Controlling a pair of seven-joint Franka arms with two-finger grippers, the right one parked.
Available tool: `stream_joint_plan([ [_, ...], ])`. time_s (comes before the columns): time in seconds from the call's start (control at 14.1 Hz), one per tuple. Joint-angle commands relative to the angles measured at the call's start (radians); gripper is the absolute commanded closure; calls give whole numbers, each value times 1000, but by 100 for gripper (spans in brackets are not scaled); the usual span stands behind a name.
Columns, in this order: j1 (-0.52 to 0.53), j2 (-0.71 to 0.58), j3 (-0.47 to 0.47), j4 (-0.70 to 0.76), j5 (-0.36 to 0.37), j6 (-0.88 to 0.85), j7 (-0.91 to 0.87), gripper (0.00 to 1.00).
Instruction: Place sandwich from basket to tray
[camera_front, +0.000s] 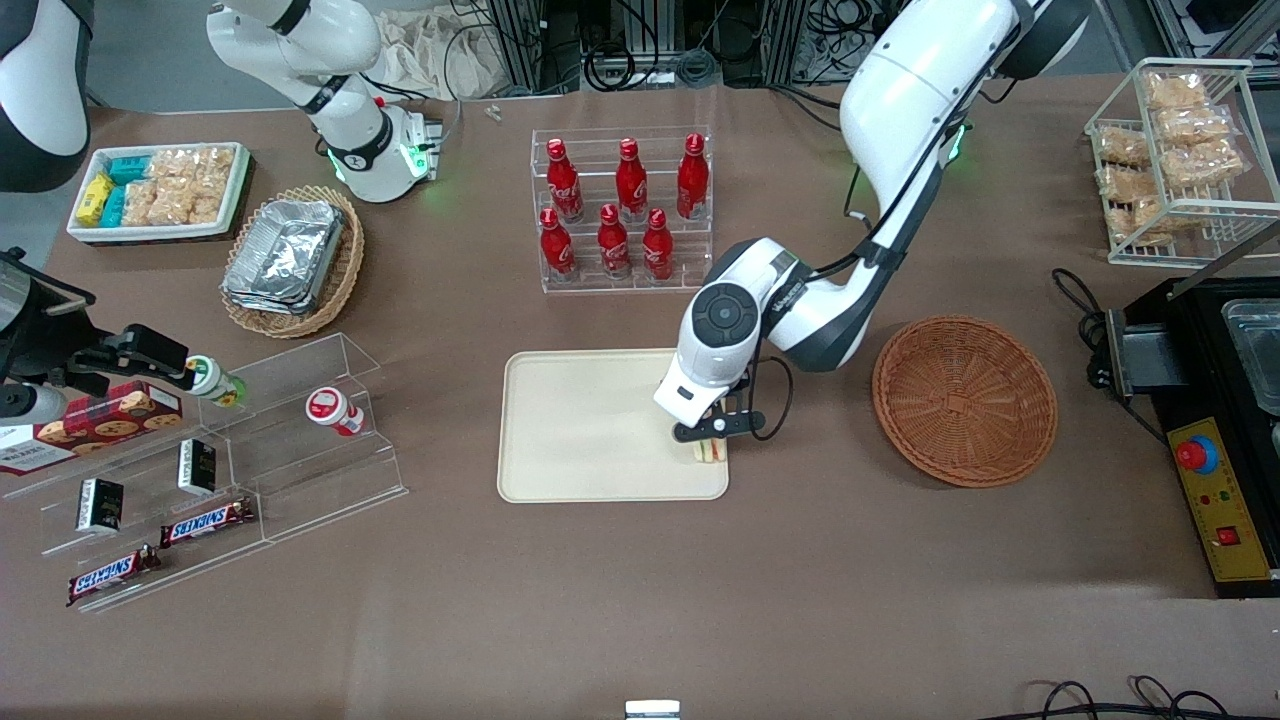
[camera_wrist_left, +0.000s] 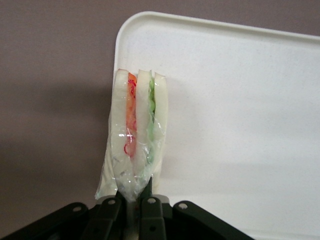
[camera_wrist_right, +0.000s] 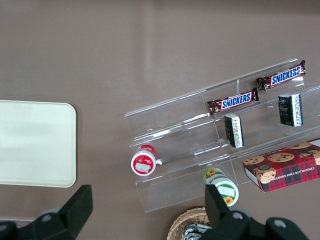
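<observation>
The sandwich (camera_wrist_left: 137, 125), white bread with orange and green layers in clear wrap, hangs from my left gripper (camera_wrist_left: 132, 194), which is shut on the wrap's pinched end. In the front view the gripper (camera_front: 713, 436) holds the sandwich (camera_front: 710, 451) over the cream tray (camera_front: 580, 430), at the tray's corner nearest the front camera and the basket. The sandwich sits right at the tray's rim (camera_wrist_left: 118, 55); I cannot tell whether it touches the tray. The reddish-brown wicker basket (camera_front: 963, 400) lies beside the tray toward the working arm's end and holds nothing.
A clear rack of red bottles (camera_front: 622, 210) stands farther from the front camera than the tray. A clear tiered shelf with snack bars and small jars (camera_front: 230, 450) lies toward the parked arm's end. A black machine (camera_front: 1215, 400) stands beside the basket.
</observation>
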Motion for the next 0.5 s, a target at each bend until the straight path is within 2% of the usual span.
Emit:
stream_joint_plan([
  [0.0,-8,17,5,32,14,9,37,80],
  [0.07,-8,17,5,34,14,8,38,24],
  [0.14,-6,11,5,32,13,8,28,1],
  [0.28,0,-18,3,35,8,-7,23,0],
  [0.42,6,-82,8,35,-29,-100,23,0],
])
